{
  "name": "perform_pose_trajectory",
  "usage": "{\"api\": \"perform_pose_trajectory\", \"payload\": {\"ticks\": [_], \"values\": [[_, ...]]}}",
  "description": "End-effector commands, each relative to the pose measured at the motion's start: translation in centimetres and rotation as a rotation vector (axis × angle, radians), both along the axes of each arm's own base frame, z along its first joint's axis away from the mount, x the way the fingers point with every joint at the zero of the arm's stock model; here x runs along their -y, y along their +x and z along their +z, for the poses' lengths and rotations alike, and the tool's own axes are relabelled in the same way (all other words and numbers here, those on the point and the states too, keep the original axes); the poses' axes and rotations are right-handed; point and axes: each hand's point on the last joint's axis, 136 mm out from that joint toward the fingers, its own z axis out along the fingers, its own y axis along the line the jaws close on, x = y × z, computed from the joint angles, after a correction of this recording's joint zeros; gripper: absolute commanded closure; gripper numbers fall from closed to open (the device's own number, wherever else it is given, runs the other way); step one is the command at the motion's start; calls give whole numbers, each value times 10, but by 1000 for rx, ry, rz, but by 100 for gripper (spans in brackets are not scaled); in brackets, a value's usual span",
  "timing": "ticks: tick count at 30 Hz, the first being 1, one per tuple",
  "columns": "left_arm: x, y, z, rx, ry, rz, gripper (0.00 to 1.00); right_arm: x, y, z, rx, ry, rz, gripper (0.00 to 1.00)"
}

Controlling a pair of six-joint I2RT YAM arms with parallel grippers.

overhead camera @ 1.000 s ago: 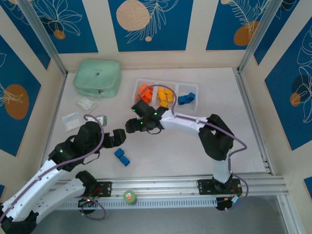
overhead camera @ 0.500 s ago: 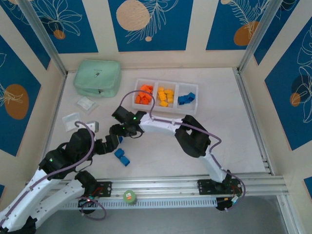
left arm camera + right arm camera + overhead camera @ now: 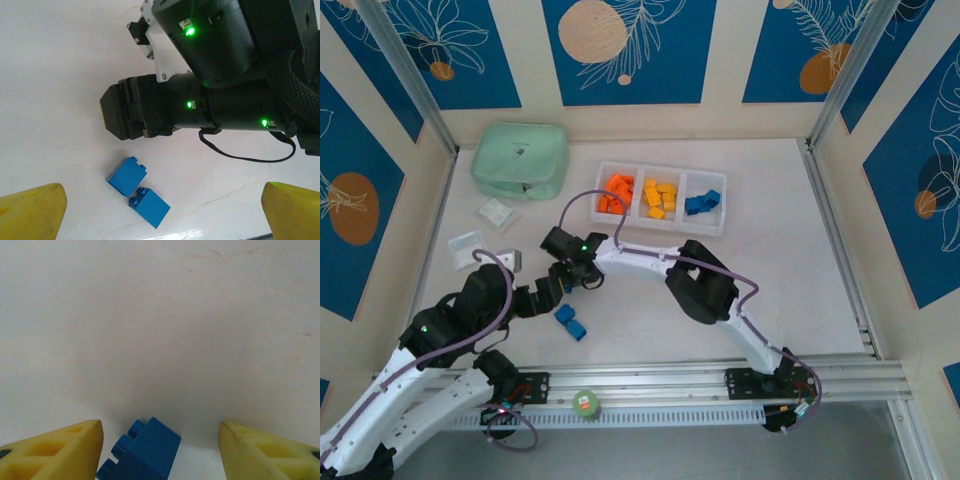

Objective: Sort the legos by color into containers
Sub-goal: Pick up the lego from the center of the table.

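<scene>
The white tray holds orange, yellow and blue legos, one colour per compartment. Two blue legos lie side by side on the table, also in the left wrist view. My right gripper reaches far left and points down at the table. In the right wrist view a blue lego lies between its open fingers, close to the left fingertip and clear of the other. My left gripper stands wide open just beside the right one, above the two blue legos.
A mint green pouch sits at the back left. Two clear bags lie below it. A green tape roll rests on the front rail. The right arm's black body crosses the left wrist view.
The right arm swung left from in front of the tray and came down over a blue lego, its jaws narrowing. The left arm drew back to the left, then held still.
</scene>
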Motion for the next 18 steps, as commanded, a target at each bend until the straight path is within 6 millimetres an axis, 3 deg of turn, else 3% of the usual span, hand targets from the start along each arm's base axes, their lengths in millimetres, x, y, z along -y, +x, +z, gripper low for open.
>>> {"api": "perform_pose_trajectory", "payload": {"ticks": [1,12,18], "values": [[1,1,4,6,-18,10,1,11,-4,-3,23,-79,6,43],[2,2,4,6,-23,9,1,7,-4,-2,32,-74,32,66],[3,2,6,7,-30,7,1,12,1,13,52,-56,42,75]]}}
